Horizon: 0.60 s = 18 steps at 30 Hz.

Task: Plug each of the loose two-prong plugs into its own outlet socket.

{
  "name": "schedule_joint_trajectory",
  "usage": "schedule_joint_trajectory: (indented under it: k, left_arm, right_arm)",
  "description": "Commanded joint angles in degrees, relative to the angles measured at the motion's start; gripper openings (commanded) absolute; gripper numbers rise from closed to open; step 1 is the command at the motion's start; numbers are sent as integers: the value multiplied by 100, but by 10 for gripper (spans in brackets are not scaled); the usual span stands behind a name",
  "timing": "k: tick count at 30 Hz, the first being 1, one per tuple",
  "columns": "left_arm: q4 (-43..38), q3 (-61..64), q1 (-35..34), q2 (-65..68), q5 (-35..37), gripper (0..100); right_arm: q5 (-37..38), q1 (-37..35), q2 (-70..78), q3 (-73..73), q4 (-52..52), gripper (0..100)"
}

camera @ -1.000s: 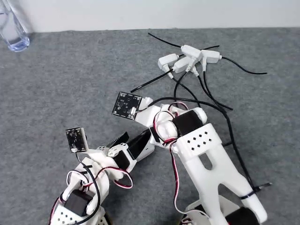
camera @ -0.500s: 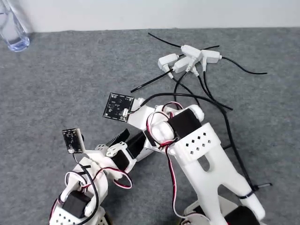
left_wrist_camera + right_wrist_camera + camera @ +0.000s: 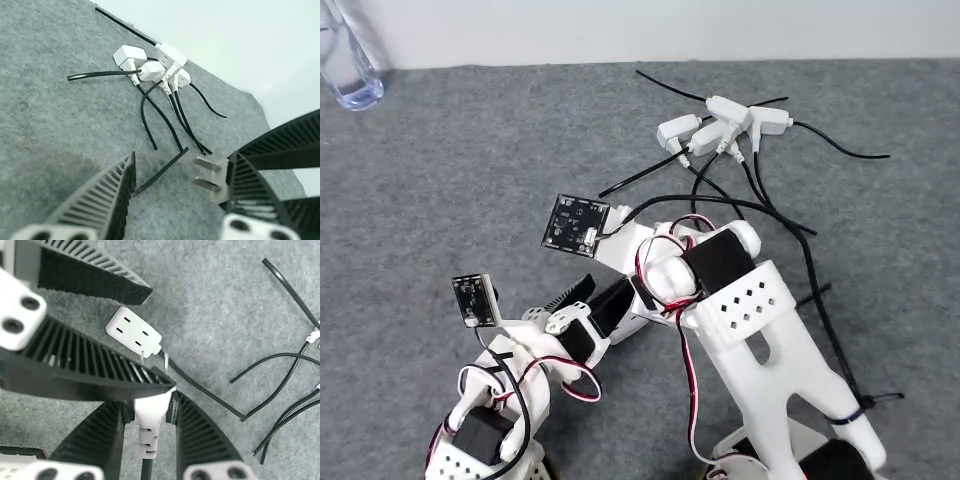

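Note:
My right gripper [image 3: 150, 405] is shut on a white two-prong plug [image 3: 150, 420]. Its prongs point at a loose white outlet socket [image 3: 134, 332] lying on the grey carpet well below. My left gripper [image 3: 183, 159] stands open; one of its ribbed fingers [image 3: 75, 370] crosses in front of the held plug, the other sits beyond the socket. The same plug [image 3: 210, 177] shows beside the left gripper's finger. A cluster of white sockets with plugs in them [image 3: 720, 125] lies at the back, also seen in the left wrist view [image 3: 150, 65].
Loose black cords [image 3: 790, 230] trail from the cluster along the right arm, with cut ends on the carpet [image 3: 280, 365]. A clear glass [image 3: 348, 60] stands at the back left corner. A white wall borders the carpet's far edge.
Both wrists have risen a little over the carpet; the right gripper still holds the plug. The socket cluster has not moved.

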Motion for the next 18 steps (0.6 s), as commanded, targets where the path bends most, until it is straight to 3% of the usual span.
schedule_joint_trajectory:
  k: [1,18]
  left_arm:
    - [176,75,-18,35,-9,268]
    - [176,75,-18,35,-18,268]
  right_arm:
    - [-44,251,-136,-659,31,8]
    - [-88,259,-356,-932,40,8]
